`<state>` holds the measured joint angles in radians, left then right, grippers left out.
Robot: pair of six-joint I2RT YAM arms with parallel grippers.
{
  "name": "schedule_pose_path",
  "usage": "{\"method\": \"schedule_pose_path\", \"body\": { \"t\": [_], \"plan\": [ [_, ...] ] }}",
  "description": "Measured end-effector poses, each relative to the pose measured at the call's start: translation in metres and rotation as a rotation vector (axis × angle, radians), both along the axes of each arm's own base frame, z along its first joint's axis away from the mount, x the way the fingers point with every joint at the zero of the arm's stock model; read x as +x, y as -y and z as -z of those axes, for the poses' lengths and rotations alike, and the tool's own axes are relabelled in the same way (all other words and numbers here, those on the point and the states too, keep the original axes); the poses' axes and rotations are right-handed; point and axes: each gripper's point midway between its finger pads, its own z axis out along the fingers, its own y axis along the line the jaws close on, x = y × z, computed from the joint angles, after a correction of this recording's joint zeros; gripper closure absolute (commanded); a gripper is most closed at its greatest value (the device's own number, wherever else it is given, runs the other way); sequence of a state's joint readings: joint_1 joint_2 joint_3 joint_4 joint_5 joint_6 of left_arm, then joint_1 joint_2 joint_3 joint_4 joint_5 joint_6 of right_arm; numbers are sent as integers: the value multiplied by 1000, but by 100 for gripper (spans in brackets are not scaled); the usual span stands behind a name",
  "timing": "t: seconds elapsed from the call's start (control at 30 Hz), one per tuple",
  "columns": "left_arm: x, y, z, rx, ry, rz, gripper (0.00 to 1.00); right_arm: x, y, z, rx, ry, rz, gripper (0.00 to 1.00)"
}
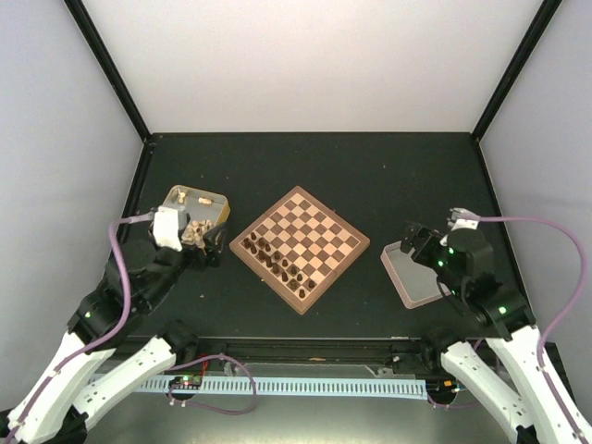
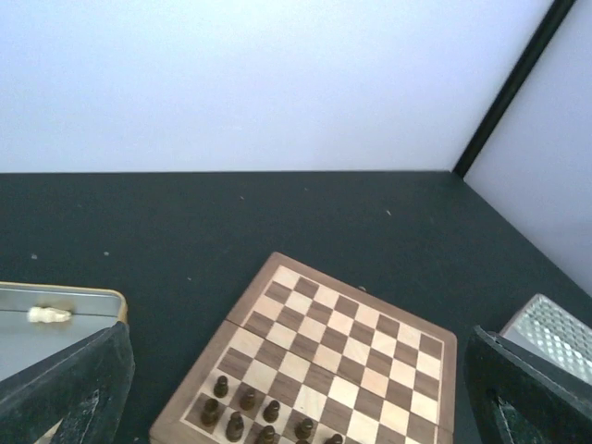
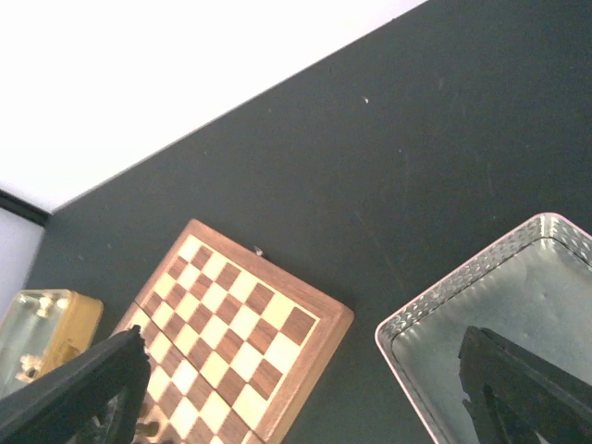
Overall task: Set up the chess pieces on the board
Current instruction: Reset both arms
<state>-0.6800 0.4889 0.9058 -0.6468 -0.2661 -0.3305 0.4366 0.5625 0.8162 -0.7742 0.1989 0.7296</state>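
Observation:
The board (image 1: 310,231) lies diamond-wise at the table's middle. Several dark chess pieces (image 1: 274,259) stand in two rows along its near-left side; the rest of its squares are bare. The left wrist view shows the board (image 2: 344,347) and those pieces (image 2: 242,404) just ahead. My left gripper (image 1: 209,244) is open and empty, between the gold tray and the board's left corner. My right gripper (image 1: 415,240) is open and empty over the pink tray's left part. The right wrist view shows the board (image 3: 242,326) to the left.
A gold tray (image 1: 215,197) at the left holds pale beige pieces (image 1: 189,197); one shows in the left wrist view (image 2: 48,315). A pink tray (image 1: 400,270) with a patterned rim (image 3: 462,277) sits right of the board. Black frame posts stand at the back corners.

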Motion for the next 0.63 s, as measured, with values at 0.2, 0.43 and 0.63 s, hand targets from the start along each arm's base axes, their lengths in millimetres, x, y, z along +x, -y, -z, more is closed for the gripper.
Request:
{"method": "schedule_pose_path", "body": {
  "t": [0.2, 0.43, 0.63],
  "plan": [
    [-23, -32, -5, -14, 37, -59, 1, -34, 23, -34, -19, 87, 18, 0],
    [-47, -52, -12, -37, 65, -69, 1, -70, 45, -61, 0, 193, 38, 0],
    [-56, -58, -6, -27, 49, -62, 1, -83, 51, -61, 15, 222, 35, 0]
  ]
}}
